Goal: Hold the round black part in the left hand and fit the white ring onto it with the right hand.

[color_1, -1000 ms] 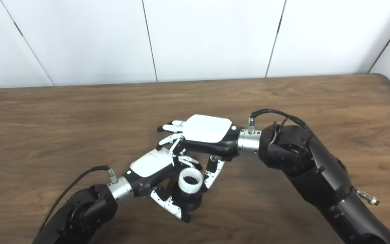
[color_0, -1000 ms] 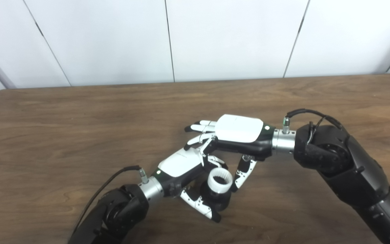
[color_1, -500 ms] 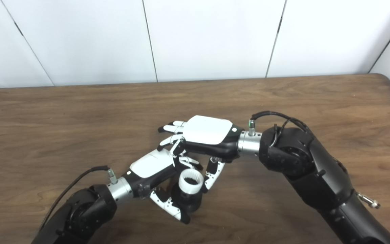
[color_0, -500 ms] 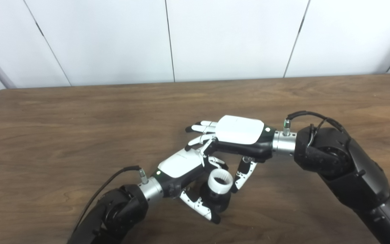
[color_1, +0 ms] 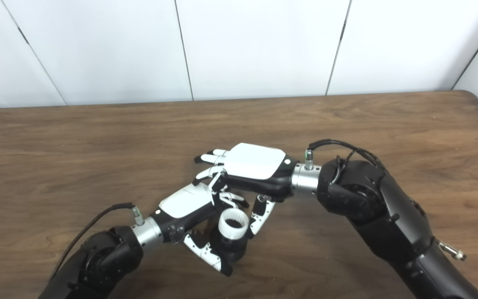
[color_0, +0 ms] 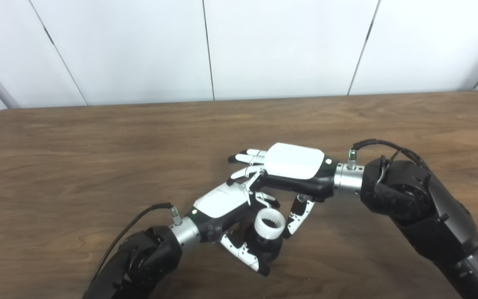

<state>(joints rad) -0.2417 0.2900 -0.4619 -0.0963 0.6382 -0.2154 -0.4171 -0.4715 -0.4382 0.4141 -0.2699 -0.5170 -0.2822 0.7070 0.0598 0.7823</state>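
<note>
Over the wooden table (color_0: pixel 98 158), the left hand (color_0: pixel 226 207) comes in from the lower left and wraps its fingers and thumb around the round black part (color_0: pixel 269 248), gripping it just above the tabletop. The white ring (color_0: pixel 269 223) sits on the top end of that black part, its open mouth tipped up toward the cameras and its inner wall dark and ribbed. The right hand (color_0: pixel 288 168) reaches in from the right, palm down, and lies just above and behind the ring, its back (a flat white plate) facing upward. Its fingers stretch out to the left over the back of the left hand, spread and holding nothing, while its thumb (color_0: pixel 298 216) hangs down just beside the ring's right edge; whether the thumb tip actually touches the ring is hard to judge from either eye view. The ring thus lies below the right palm, between that thumb and the left hand's curled fingers.
</note>
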